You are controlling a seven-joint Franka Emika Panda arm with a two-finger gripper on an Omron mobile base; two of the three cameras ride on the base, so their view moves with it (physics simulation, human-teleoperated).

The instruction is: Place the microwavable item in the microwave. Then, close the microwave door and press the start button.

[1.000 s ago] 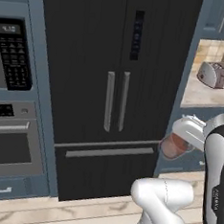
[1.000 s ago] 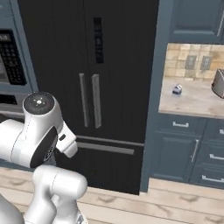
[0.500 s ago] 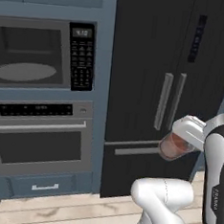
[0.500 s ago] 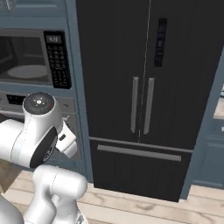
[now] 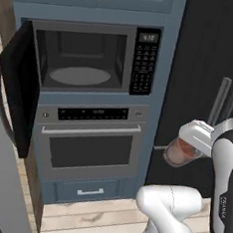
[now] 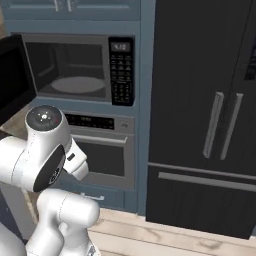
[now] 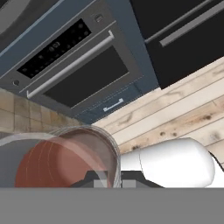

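Tumbler (image 5: 181,151) of clear glass, with reddish-brown contents in its lower half, is carried in the gripper (image 5: 196,140), whose jaws are clamped narrow on it. It hangs out in front of the dark fridge (image 5: 213,62), to the right of the oven (image 5: 89,141) and well below the level of the microwave (image 5: 89,56). In the hand view the glass (image 7: 61,159) sits right at the bottom edge, its round rim and red fill seen from behind, with the oven's bar handle (image 7: 70,65) and the wooden floor (image 7: 175,109) beyond it.

The microwave stands ready: its door (image 5: 18,87) is swung wide to the left, and the round glass turntable (image 5: 79,76) inside lies bare, with nothing else in the cavity. The keypad (image 5: 144,63) runs down the right side of the opening.

Risks from here, as I judge them. The glass appears tilted in the grip, so a quick swing or a further roll of the wrist could spill the contents. It has to climb and travel left to reach the cavity; rising too close to the cabinet could knock it on the oven front or the lower lip of the microwave. Coming in too far right would strike the keypad panel. The open door juts far into the room, so a wide sweep of the arm could catch it. Setting the glass near the turntable's edge may leave it in the door's path on closing.
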